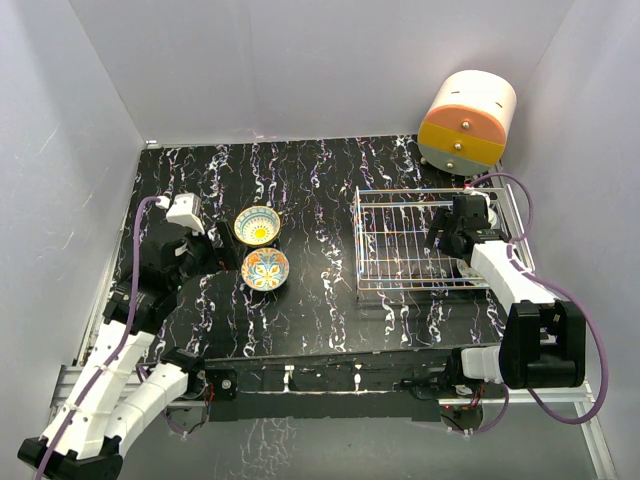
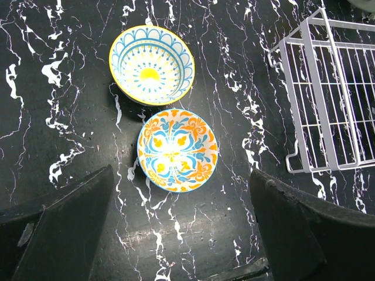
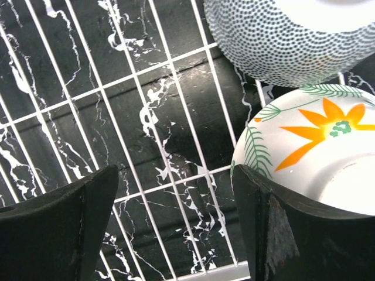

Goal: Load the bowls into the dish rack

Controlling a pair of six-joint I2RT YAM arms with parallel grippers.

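— Silver wire, the dish rack [image 1: 420, 240] sits on the right half of the black, white-veined desk [image 1: 320, 170].

— Any bowls in it?

— Two, and the right wrist camera shows them best. A grey-dotted bowl [image 3: 287, 41] shows its outside. Just below it in that view is a white bowl [image 3: 316, 152] painted with an orange flower and green fronds, its outside towards the camera. Both lie over the rack's bars. From above, the right arm [image 1: 500, 270] covers that end of the rack and partly hides them. Whether the two touch, I cannot tell.

— And the others?

— Out on the desk, left of centre and well apart from the rack, both upright. The yellow-and-blue bowl [image 2: 151, 64] is the farther one and the orange-and-blue floral bowl [image 2: 177, 150] is just beside it, nearer the arms. Their rims are so close that I cannot say if they meet.

— The jaws?

— The right jaws are spread wide over the rack, with only bare bars between them and nothing gripped. The flower bowl shows right against one finger [image 3: 293, 234]. The left jaws are spread wide too and hold nothing. They hang above the desk by the floral bowl, which shows between the two fingers [image 2: 64, 228].

— Anything else?

— A round cream, orange and yellow drawer unit [image 1: 467, 122] stands in the far right corner, behind the rack.
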